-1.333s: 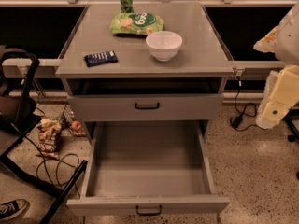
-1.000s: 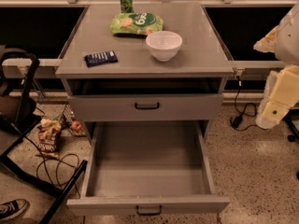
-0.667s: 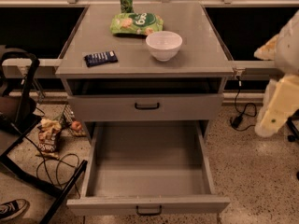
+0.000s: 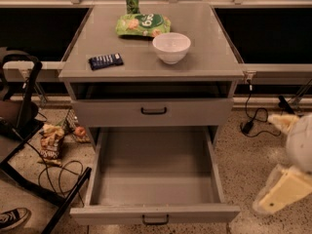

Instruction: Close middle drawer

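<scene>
The middle drawer point(image 4: 155, 213) is the wide, shallow grey box pulled far out at the bottom of the grey cabinet. It is empty, and its black bar handle point(image 4: 156, 220) sits at the centre of its front. Above it a narrower drawer front point(image 4: 195, 112) with a black handle is shut. My gripper point(image 4: 285, 191) shows as cream-coloured parts at the far right. It is low, beside the open drawer's right front corner and apart from it.
On the cabinet top point(image 4: 214, 57) are a white bowl point(image 4: 171, 47), a green chip bag point(image 4: 143, 25), a green can point(image 4: 132, 0) and a dark blue bar point(image 4: 106, 60). A black chair frame point(image 4: 29, 145), snack bags point(image 4: 49, 141) and cables lie on the floor to the left. A shoe point(image 4: 12, 217) is at the bottom left.
My arm at the right has moved down, from level with the cabinet top to beside the open drawer's front. The drawers and the items on top have not moved.
</scene>
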`<move>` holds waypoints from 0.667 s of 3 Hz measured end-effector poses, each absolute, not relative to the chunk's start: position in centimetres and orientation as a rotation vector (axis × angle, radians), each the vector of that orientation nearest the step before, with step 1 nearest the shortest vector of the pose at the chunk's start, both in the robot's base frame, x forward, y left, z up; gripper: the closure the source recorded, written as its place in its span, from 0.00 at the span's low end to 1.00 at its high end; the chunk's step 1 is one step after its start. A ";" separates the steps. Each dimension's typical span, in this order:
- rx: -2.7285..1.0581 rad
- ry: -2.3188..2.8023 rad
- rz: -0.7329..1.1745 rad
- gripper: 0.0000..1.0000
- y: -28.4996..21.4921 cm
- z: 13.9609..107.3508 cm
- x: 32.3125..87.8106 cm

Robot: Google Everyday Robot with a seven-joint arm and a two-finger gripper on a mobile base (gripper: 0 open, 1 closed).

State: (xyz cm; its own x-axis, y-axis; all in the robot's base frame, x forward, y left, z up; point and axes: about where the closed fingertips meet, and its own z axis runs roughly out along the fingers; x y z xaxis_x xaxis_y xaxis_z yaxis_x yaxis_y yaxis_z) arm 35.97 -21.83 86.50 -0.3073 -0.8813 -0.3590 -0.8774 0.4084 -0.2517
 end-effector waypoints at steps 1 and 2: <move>-1.481 2.266 0.043 0.00 -22.9 77.8 34.5; -1.455 2.361 0.134 0.00 -23.6 66.1 32.3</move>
State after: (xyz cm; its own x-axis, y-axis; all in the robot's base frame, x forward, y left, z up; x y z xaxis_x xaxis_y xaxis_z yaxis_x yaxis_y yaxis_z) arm 32.26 -23.55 66.13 -0.4029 -0.8448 -0.3522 -0.8791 0.4642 -0.1078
